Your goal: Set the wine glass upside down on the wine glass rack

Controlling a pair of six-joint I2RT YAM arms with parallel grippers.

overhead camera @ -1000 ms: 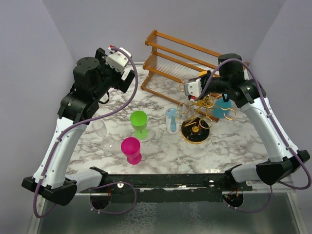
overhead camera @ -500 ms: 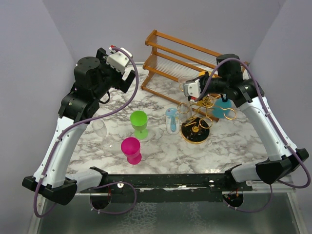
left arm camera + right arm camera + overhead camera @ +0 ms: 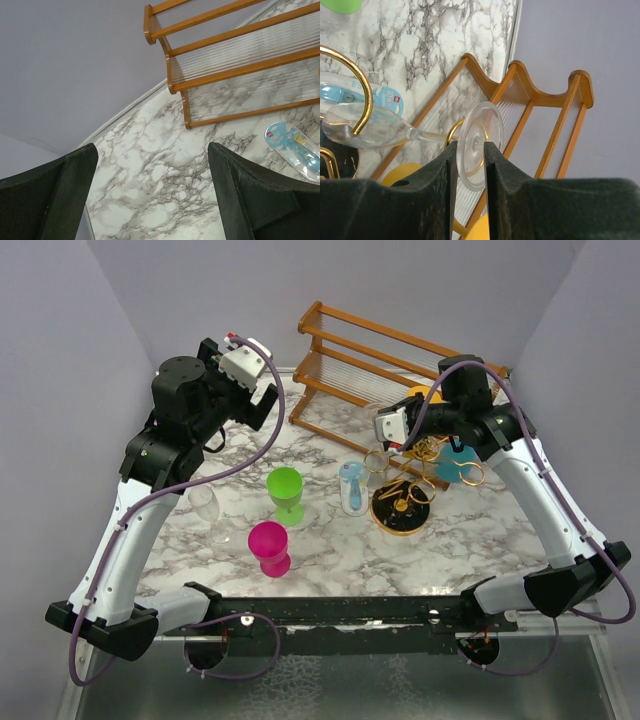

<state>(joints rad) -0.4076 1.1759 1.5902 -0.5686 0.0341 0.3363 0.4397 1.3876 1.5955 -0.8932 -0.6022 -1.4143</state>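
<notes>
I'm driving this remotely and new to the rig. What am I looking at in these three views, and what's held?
Two robot arms share a marble table. The top view looks down from behind them; the other two are cameras on each wrist. The right gripper has opened around the foot of a clear wine glass, which lies sideways at the gold wine glass rack. The left gripper is open and empty. A green cup, a pink cup and a wooden rack also stand there.

In the right wrist view the fingers point(image 3: 432, 185) of the right gripper point(image 3: 470, 149) hide the lower foot of the wine glass point(image 3: 380, 131), and the wine glass rack point(image 3: 368, 92) shows only gold loops and a piece of its dark base. The wooden shelf point(image 3: 235, 65) along the far edge of the worktop point(image 3: 150, 165) and a blue packet point(image 3: 295, 150) run off the left wrist view.
</notes>
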